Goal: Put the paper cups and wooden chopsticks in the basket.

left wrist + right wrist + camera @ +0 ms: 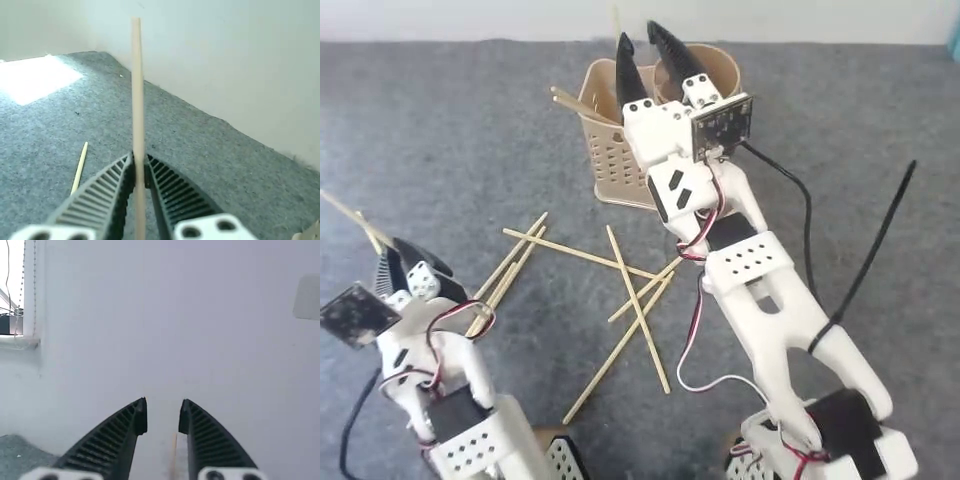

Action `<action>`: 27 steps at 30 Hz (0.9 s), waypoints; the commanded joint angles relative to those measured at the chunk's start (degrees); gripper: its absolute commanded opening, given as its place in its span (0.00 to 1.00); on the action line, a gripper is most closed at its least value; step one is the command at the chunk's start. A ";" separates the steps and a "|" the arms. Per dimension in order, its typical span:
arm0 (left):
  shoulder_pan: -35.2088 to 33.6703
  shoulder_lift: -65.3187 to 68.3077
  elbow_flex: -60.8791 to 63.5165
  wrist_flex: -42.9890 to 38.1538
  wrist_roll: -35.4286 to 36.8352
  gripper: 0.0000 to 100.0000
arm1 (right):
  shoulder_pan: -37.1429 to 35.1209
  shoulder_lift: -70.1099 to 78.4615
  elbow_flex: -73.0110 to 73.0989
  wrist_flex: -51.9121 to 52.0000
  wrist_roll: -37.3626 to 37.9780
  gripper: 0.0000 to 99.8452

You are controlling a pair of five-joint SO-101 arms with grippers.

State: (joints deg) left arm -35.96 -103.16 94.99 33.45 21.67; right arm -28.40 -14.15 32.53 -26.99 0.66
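Left wrist view has the left end effector clenched on one wooden chopstick, whose long axis runs roughly in line with the fingers and out past their tips. In the high view the basket lies well away from that end effector, beyond the loose chopsticks scattered on the desk. The right end effector hangs released just above the basket, beside a paper cup inside it.
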 commanded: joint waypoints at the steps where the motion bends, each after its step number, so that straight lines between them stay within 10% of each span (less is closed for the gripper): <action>1: 0.44 -1.05 -0.48 -0.97 0.09 0.01 | -0.31 -4.70 -0.26 0.57 -0.35 0.07; 15: 0.53 -1.05 -0.66 -0.70 0.09 0.01 | 2.15 -46.81 2.29 52.70 -11.87 0.01; 27: 5.45 -0.70 -13.14 11.69 0.26 0.01 | 20.62 -71.78 9.49 81.63 -13.36 0.01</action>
State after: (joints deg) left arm -32.44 -103.16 89.01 42.15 21.67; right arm -13.01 -80.44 40.44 45.01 -12.09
